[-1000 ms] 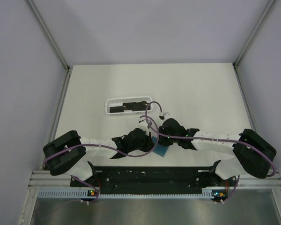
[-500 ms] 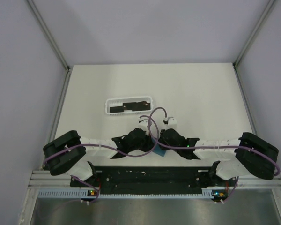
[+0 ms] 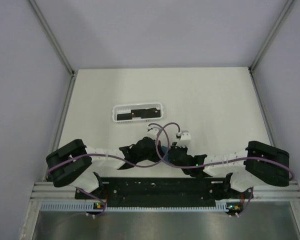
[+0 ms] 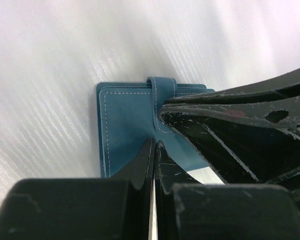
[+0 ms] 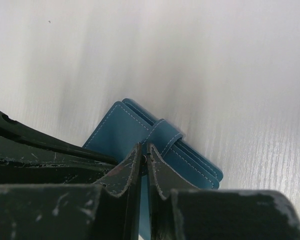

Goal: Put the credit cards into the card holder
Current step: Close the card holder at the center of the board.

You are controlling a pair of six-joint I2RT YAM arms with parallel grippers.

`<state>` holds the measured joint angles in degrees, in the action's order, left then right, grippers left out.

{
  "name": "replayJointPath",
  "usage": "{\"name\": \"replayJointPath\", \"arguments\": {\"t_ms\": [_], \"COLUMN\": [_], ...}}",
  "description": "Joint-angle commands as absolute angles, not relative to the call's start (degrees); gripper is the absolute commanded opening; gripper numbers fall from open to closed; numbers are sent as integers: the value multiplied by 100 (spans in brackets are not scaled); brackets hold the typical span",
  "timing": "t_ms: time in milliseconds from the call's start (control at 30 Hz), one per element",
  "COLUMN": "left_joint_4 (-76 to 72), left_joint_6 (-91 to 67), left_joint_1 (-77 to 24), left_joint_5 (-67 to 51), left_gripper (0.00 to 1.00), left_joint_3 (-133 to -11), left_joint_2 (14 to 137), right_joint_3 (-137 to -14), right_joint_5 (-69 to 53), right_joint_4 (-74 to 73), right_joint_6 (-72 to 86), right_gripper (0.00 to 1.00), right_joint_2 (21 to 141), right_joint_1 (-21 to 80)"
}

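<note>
White table [image 3: 215,100] fills the booth, with pale walls [image 3: 20,100] on 3 sides. Left of the card holder [image 4: 126,125], the left arm [image 3: 102,156] reaches in low along the near rail [image 3: 160,187]. Beyond the holder and a little to its left sits a white basket tray [image 3: 115,116], its length running left to right. The black credit cards [image 3: 132,115] lie flat inside, their long sides along the tray.

The holder lies flat on the table close to the rail, hidden from above under the 2 wrists. It is squarish, so it shows little long axis. Its strap [image 4: 162,86] wraps over the edge farthest from the left wrist camera and runs straight back toward the left gripper [image 4: 154,144]. That gripper's jaws are pressed fully together with their tips at the strap's end; whether they pinch it I cannot tell.

Just right of that, the right gripper [image 5: 144,148] comes in crosswise, its jaws narrowed to a slit with a strip of the holder's teal between them. Right of the holder and beyond it the table lies open to the walls; on its near side the rail leaves little room.
</note>
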<state>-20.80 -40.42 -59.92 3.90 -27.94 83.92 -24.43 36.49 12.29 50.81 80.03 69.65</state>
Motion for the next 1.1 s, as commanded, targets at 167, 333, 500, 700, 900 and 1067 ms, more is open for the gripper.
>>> {"name": "replayJointPath", "arguments": {"t_ms": [167,333,500,700,900,1067], "left_joint_4": [-2241,-2250,-2268,-2303,-2320,-2329], "left_joint_6": [-4104,-4113,-4113,-4131,-4157,-4149], "left_joint_1": [-5968,-5977,-5976,-5976,-5977,-5977], "left_joint_5": [387,387,395,343,369,352], "left_gripper": [0,0,0,0,0,0], "left_joint_3": [-2725,-2707,-2689,-2707,-2663,-2672], "left_joint_2": [8455,8455,8473,8481,8455,8464], "right_joint_3": [-2109,-2495,-2435,-2461,-2364,-2505], "right_joint_5": [4060,4552,4597,4588,4641,4650], "right_joint_4": [-676,-1431,-1565,-1582,-1591,-1547], "right_joint_6": [6441,7451,8094,8086,7797,6910], "right_gripper": [6,6,6,6,9,15], "right_joint_2": [9271,9983,10204,10222,9687,8695], "right_joint_1": [7997,8524,8771,8807,8815,8702]}}
